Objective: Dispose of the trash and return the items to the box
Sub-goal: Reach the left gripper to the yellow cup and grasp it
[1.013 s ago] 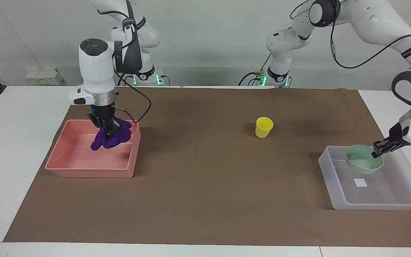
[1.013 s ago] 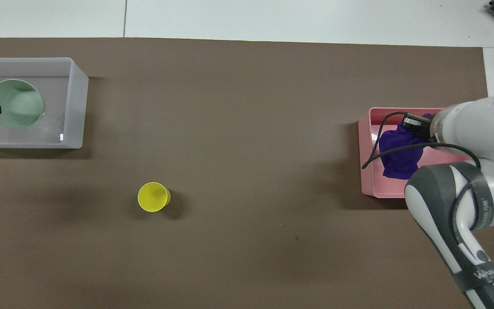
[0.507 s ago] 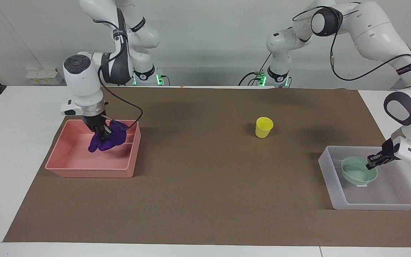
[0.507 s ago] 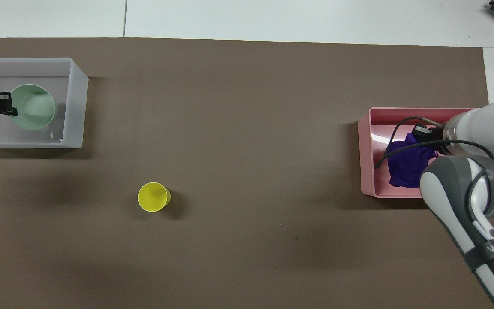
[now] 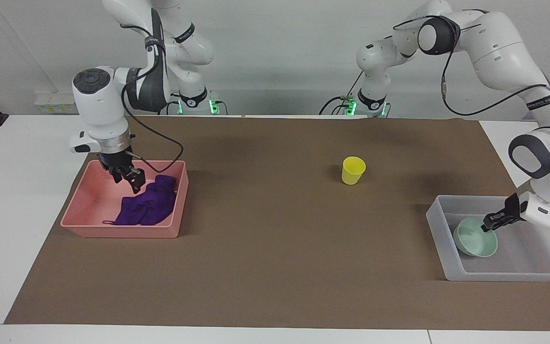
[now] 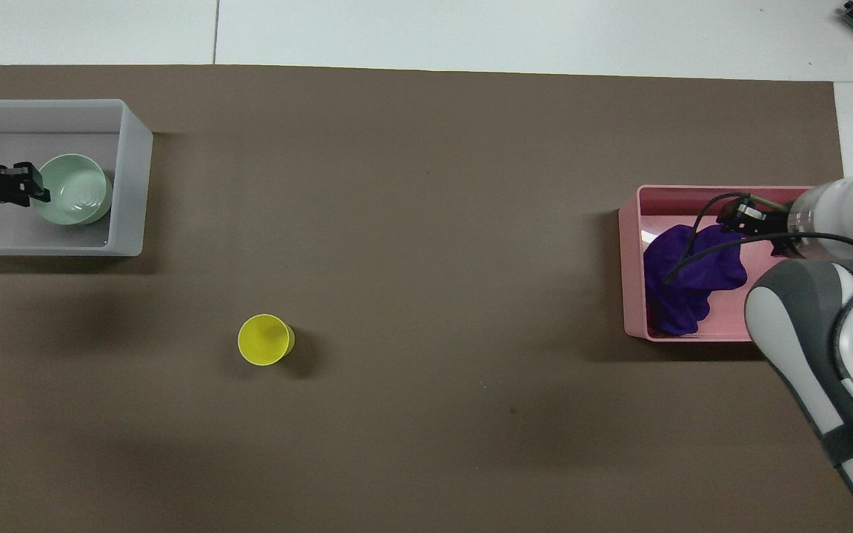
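Observation:
The purple cloth (image 5: 147, 208) lies loose in the pink tray (image 5: 117, 232), also seen in the overhead view (image 6: 686, 277). My right gripper (image 5: 128, 179) hangs open and empty just above the cloth, over the part of the tray nearer the robots (image 6: 743, 216). My left gripper (image 5: 490, 223) is opening at the rim of the mint-green bowl (image 5: 473, 239), which is low inside the translucent box (image 5: 509, 276). In the overhead view the bowl (image 6: 78, 198) sits in the box (image 6: 134, 185) with the left gripper (image 6: 32, 194) at its rim. The yellow cup (image 5: 353, 170) stands upright on the mat (image 6: 266, 340).
A brown mat (image 5: 275, 267) covers the table. The pink tray is at the right arm's end, the box at the left arm's end. The cup stands between them, nearer the box. The bowl hides the box's white sticker.
My right gripper opened and let the cloth drop into the pink tray. My left gripper lowered the bowl deeper into the box.

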Tool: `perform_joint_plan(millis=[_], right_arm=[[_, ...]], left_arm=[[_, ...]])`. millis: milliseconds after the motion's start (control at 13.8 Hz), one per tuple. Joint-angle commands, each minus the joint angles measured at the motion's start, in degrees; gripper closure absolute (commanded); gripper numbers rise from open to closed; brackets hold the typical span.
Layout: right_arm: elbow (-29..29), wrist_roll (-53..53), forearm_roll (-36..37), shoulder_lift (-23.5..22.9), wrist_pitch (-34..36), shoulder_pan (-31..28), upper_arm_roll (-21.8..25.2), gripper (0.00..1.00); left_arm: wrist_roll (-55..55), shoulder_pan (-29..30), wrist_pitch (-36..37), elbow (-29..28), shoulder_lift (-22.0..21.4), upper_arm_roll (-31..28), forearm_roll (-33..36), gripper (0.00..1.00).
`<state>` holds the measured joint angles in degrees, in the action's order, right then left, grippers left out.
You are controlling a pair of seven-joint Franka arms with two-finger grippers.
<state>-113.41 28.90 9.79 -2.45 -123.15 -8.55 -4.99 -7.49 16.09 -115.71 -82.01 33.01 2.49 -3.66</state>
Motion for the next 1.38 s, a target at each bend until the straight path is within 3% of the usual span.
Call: perform_joint_plan(millis=[0,145,362,507,724,868,1086,1303], right_arm=[[4.49,-4.97,-2.31,2.44,7.45,0.02,-0.98,0.00],[9.84,-9.19,-5.55,2.80,14.74,0.29,-1.34,0.00],[16.35,-11.14,-6.53,2.62,22.84,0.72,-1.77,0.00],[20.75,-11.14,-6.45,2.19,28.46,1.25,-3.70,0.00],[24.36,-11.23,-6.54,1.48,32.44,1.34,-6.07,0.00],[26.65,-11.23,-6.71,1.31,35.51,1.34,-7.49,0.00],[25.26,-11.23,-10.05,1.66,35.00,1.52,-7.49,0.00],[24.90,-11.05,-10.05,2.18,35.26,1.52,-7.49,0.00]], left_arm=[[-0.16,-0.80,0.74,1.15,-4.07,0.32,0.85,0.00],[0.27,-2.89,4.85,-0.25,-9.87,1.11,0.32,0.00],[2.64,-7.64,20.21,-0.51,-15.94,1.12,0.67,0.00],[3.26,-12.20,25.44,-7.85,-21.64,1.03,0.67,0.00],[3.97,-18.36,19.15,-26.55,-31.22,1.29,-0.12,0.00],[4.15,-22.23,12.74,-36.24,-33.62,1.29,-1.43,0.00],[5.90,-25.66,3.16,-42.77,-31.79,1.29,-3.19,0.00],[6.96,-27.69,-0.65,-43.76,-29.94,1.29,-6.52,0.03]])
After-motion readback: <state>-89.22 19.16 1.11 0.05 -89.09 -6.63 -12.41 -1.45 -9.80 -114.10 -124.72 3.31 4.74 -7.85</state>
